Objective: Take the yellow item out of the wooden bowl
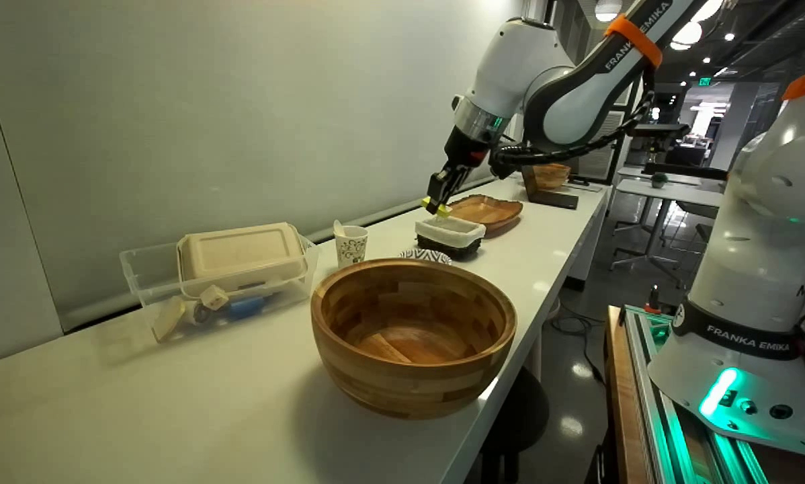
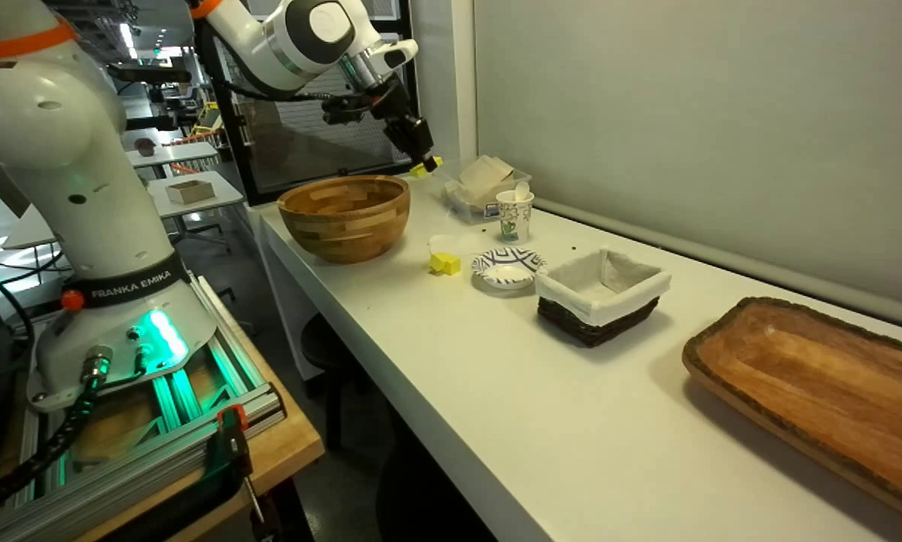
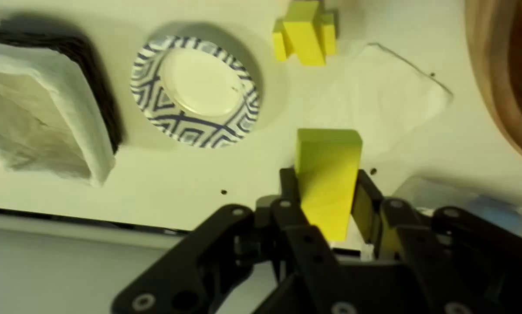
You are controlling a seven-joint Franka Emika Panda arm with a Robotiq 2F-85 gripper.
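Note:
The wooden bowl (image 1: 409, 383) stands upright on the white table; it also shows in an exterior view (image 2: 345, 233) and at the right edge of the wrist view (image 3: 489, 56). I see bare ringed wood inside it, though part of its inside is hidden. My gripper (image 3: 326, 187) is shut on a yellow block (image 3: 330, 170), with a finger on each side. The gripper (image 1: 436, 198) and yellow block show above the table and away from the bowl in both exterior views, (image 2: 423, 154) for the gripper. Another yellow item (image 3: 303, 35) sits on the table, also seen in an exterior view (image 2: 444, 263).
A patterned paper bowl (image 2: 507, 269), a white-lined dark basket (image 2: 601, 293) and a paper cup (image 2: 514, 218) stand on the table. A clear plastic container (image 1: 140, 279) holds several things by the wall. A long wooden tray (image 2: 812, 376) lies beyond the basket.

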